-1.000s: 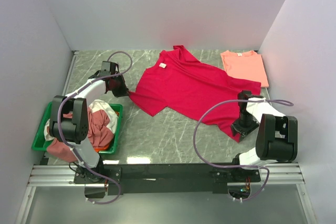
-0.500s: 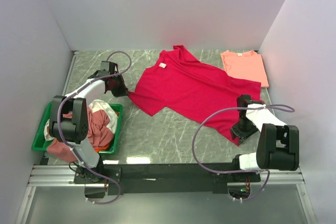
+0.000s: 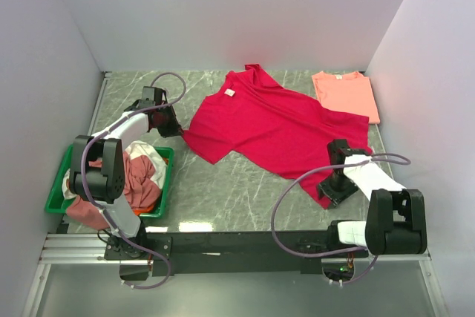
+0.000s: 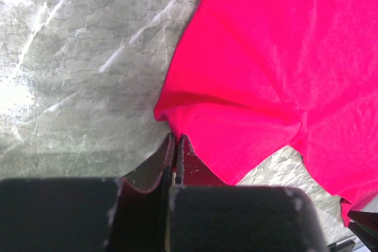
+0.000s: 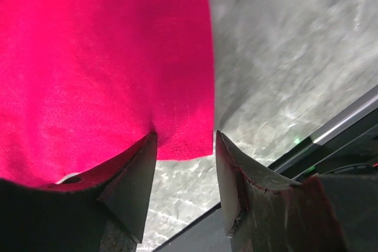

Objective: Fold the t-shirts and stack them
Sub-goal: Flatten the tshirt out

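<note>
A bright crimson-red t-shirt [image 3: 274,128] lies spread flat across the middle of the table. My left gripper [image 3: 172,130] is shut on its left sleeve edge; in the left wrist view the gripper [image 4: 175,138] pinches a fold of the red cloth [image 4: 266,57]. My right gripper [image 3: 330,192] is open, low over the shirt's near right corner. In the right wrist view the gripper [image 5: 186,136] has its fingers on either side of the hem corner of the red cloth [image 5: 106,57]. A salmon-pink t-shirt [image 3: 345,94] lies folded at the back right.
A green tray [image 3: 53,197] at the near left holds a heap of dusty rose [image 3: 137,183] and white [image 3: 148,155] shirts, with orange cloth beneath. White walls enclose the table on three sides. A metal rail [image 3: 237,243] runs along the near edge.
My right gripper has moved nearer and a little left, to the red shirt's near right corner. The left gripper has not moved.
</note>
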`<act>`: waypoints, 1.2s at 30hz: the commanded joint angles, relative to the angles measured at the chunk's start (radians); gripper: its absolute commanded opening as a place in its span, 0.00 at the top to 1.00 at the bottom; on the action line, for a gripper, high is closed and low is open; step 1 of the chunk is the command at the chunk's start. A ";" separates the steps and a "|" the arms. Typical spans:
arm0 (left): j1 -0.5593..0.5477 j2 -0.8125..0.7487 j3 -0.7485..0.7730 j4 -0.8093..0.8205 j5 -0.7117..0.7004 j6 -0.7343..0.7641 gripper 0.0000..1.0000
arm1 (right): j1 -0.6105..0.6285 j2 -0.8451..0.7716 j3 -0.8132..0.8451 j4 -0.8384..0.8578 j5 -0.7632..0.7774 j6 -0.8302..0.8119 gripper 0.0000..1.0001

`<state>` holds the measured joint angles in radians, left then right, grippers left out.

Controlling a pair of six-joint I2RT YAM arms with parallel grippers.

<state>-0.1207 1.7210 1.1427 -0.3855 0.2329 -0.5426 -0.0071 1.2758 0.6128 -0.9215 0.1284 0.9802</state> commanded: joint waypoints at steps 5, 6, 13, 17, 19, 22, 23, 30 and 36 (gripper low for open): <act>0.006 -0.055 -0.003 0.011 0.022 0.006 0.99 | 0.123 0.011 -0.045 0.012 -0.032 0.113 0.49; 0.006 -0.055 -0.003 0.011 0.020 0.006 0.99 | 0.134 0.016 -0.050 0.016 -0.032 0.136 0.51; 0.006 -0.070 -0.014 0.010 0.020 0.009 0.99 | 0.203 0.034 -0.053 0.033 -0.041 0.196 0.83; 0.006 -0.077 -0.008 0.004 0.020 0.010 0.99 | 0.228 0.051 -0.025 0.006 -0.023 0.180 0.98; 0.006 -0.084 0.002 -0.003 0.023 0.009 0.99 | 0.233 0.040 -0.009 -0.042 0.003 0.163 1.00; 0.007 -0.100 0.017 -0.004 0.042 0.009 0.99 | 0.234 -0.003 0.037 -0.128 0.046 0.118 1.00; 0.007 -0.103 0.025 -0.009 0.046 0.009 0.99 | 0.236 -0.022 0.066 -0.154 0.053 0.086 1.00; 0.018 -0.182 0.069 -0.062 0.057 -0.008 0.99 | 0.236 -0.067 0.153 -0.304 0.080 -0.017 1.00; 0.030 -0.293 0.025 -0.128 0.049 -0.031 0.99 | 0.243 -0.105 0.136 -0.342 0.034 -0.077 1.00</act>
<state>-0.0990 1.4990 1.1671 -0.4751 0.2699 -0.5537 0.2268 1.2064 0.7406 -1.1851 0.1616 0.9493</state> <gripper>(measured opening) 0.023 0.010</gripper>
